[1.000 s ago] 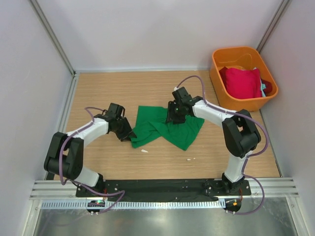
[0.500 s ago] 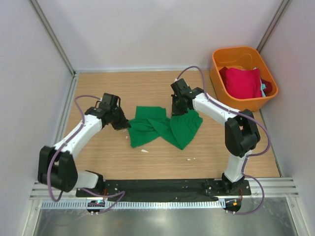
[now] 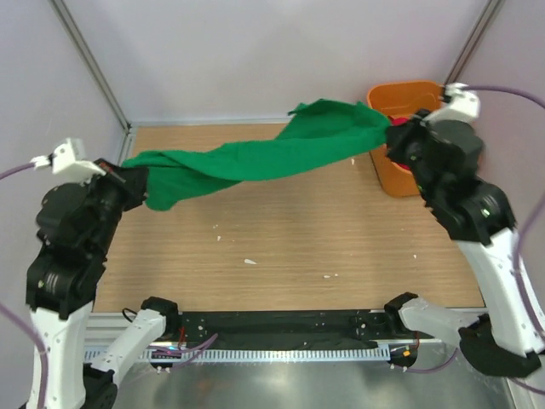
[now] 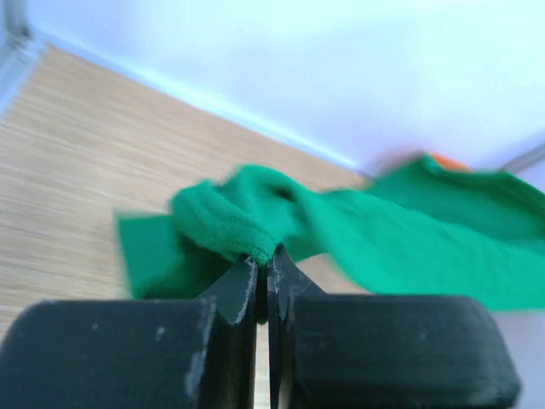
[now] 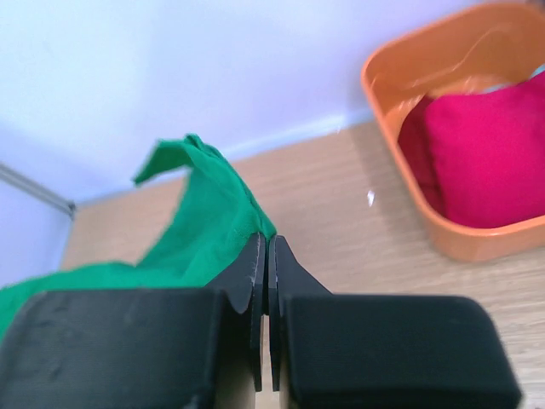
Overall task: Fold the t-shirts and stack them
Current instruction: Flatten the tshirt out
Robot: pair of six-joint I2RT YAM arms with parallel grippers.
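The bright green t-shirt (image 3: 255,158) hangs stretched in the air above the table, between my two grippers. My left gripper (image 3: 138,177) is shut on its left end, where the hem bunches at the fingertips (image 4: 264,258). At the upper right, my right gripper (image 3: 393,129) is shut on the other end of the green t-shirt (image 5: 204,230), its fingertips (image 5: 266,243) pinching the cloth edge. A crimson red t-shirt (image 5: 490,153) lies in the orange bin (image 5: 400,128); the top view hides it behind my right arm.
The orange bin (image 3: 400,98) stands at the back right, partly behind my right arm. Small white scraps (image 3: 249,262) lie on the wooden table (image 3: 281,247). White walls close in the table on the left, back and right.
Both grippers have closed on the green t-shirt and lifted it off the table, pulling its ends apart to the left and the upper right. Both arms have risen high.
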